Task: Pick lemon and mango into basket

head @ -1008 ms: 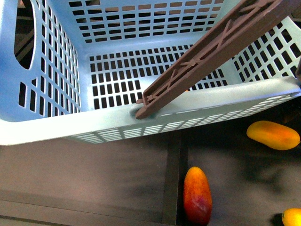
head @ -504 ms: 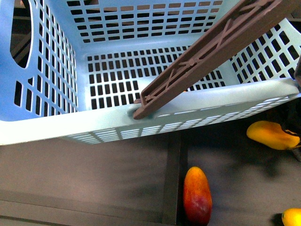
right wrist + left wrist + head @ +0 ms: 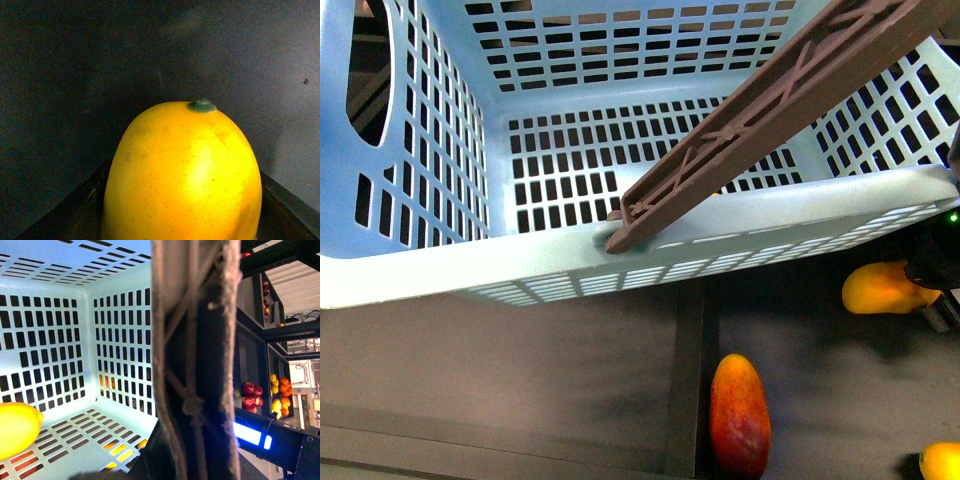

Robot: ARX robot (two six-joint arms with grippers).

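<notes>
Smooth yellow-orange oval mango (image 3: 185,175): likely firm, light, slippery | hold across its middle | right gripper (image 3: 928,280) straddles it; whether clamped, cannot tell.

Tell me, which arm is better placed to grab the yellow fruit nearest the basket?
Right: its gripper is at the yellow fruit, filling its wrist view. The left wrist camera looks inside the basket.
</notes>
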